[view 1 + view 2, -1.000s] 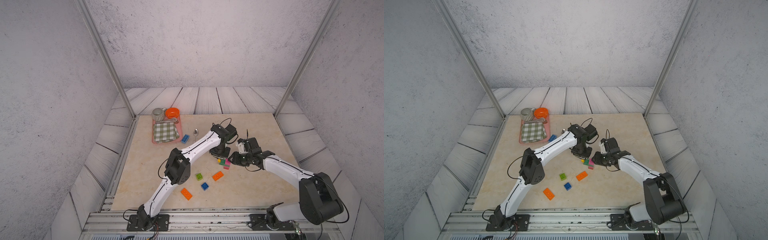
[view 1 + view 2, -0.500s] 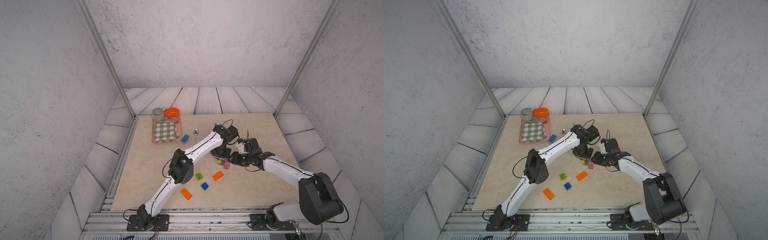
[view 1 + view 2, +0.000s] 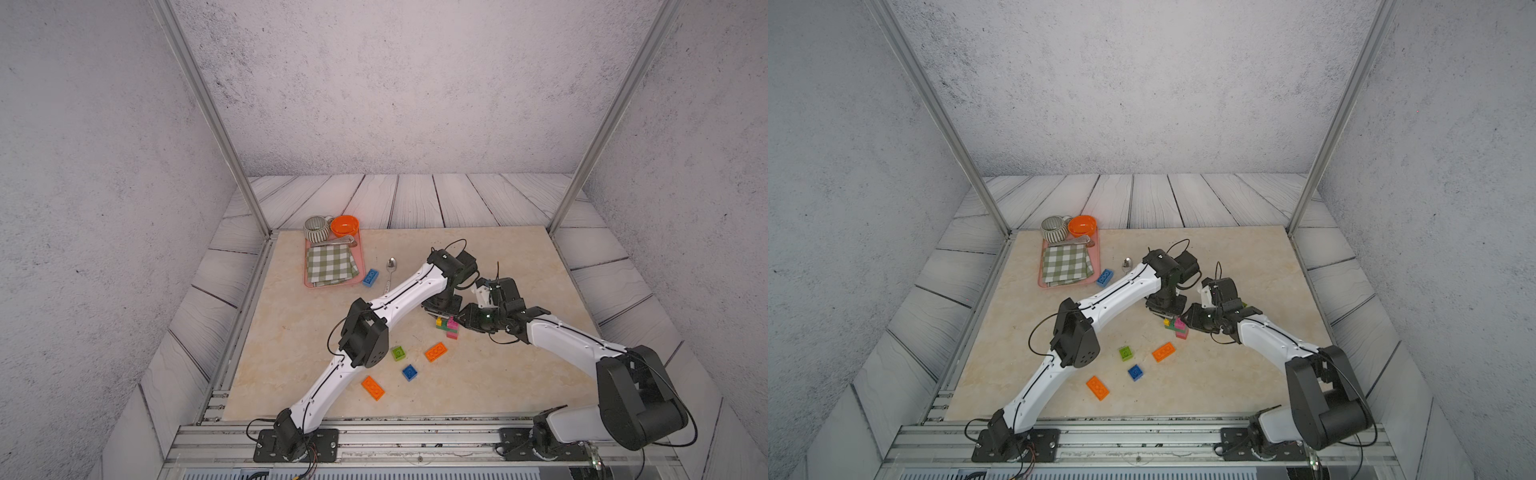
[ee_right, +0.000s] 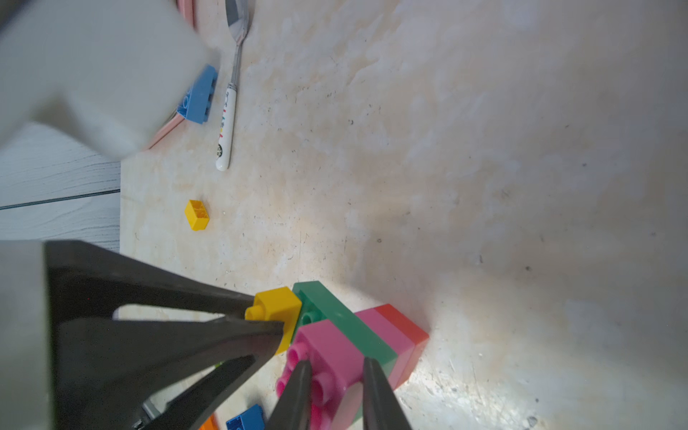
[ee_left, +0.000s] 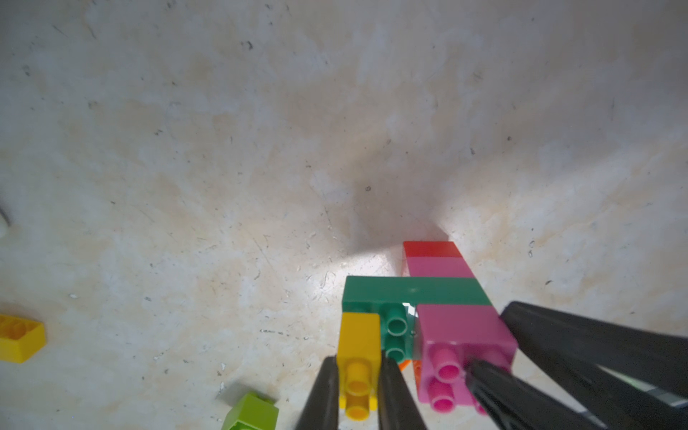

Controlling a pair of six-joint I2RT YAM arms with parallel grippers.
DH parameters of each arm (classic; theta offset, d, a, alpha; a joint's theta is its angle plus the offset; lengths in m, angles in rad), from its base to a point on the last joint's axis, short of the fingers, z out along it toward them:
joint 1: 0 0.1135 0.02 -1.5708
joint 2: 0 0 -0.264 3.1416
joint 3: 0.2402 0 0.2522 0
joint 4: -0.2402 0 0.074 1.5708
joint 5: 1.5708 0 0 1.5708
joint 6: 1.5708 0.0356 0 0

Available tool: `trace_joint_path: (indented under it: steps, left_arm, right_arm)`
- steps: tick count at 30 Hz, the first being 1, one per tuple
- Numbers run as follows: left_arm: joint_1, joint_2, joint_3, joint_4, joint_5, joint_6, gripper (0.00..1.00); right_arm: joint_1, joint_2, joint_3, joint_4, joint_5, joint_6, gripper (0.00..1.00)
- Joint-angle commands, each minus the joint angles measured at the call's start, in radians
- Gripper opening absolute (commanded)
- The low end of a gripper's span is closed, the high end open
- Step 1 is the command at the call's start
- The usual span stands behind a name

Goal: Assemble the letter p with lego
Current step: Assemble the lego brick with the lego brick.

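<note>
marble tabletop [image 3: 498, 270], yellow brick [image 5: 358, 335] pinched in left tool [image 5: 358, 366] (beside pink brick [image 5: 461, 331])

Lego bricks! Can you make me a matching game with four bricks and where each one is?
Bricks:
1. small yellow brick
2. blue oblong brick
3. red brick
4. lime brick

Places:
a. lying loose beside a small blue brick
b. stuck to a pale pink brick
c. pinched in the left gripper
d. right beside the pink tray

Pairs: 1-c, 2-d, 3-b, 4-a
</note>
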Motion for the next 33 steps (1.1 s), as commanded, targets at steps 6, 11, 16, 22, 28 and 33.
trace_joint_path:
  steps: [6,11,16,22,28,33]
  left_arm:
    - [-0.007,0.017,0.009,-0.014,-0.020,-0.018,0.00]
    - [-0.009,0.027,0.009,-0.020,-0.035,-0.014,0.00]
    - [-0.014,0.047,0.009,-0.032,-0.058,-0.013,0.00]
    - [-0.016,0.067,0.022,-0.037,-0.071,-0.012,0.01]
    - [-0.021,0.091,0.046,-0.058,-0.078,-0.012,0.02]
    - [-0.025,0.097,0.049,-0.049,-0.066,-0.013,0.04]
  right_arm:
    - [-0.005,-0.068,-0.111,-0.093,0.050,-0.006,0.25]
    - [-0.010,-0.053,-0.128,-0.068,0.041,-0.002,0.25]
    - [-0.011,-0.048,-0.128,-0.065,0.041,-0.006,0.25]
    - [-0.013,-0.041,-0.131,-0.059,0.034,-0.009,0.25]
    - [-0.019,-0.040,-0.135,-0.058,0.029,-0.011,0.25]
    - [-0.026,-0.036,-0.137,-0.053,0.023,-0.012,0.25]
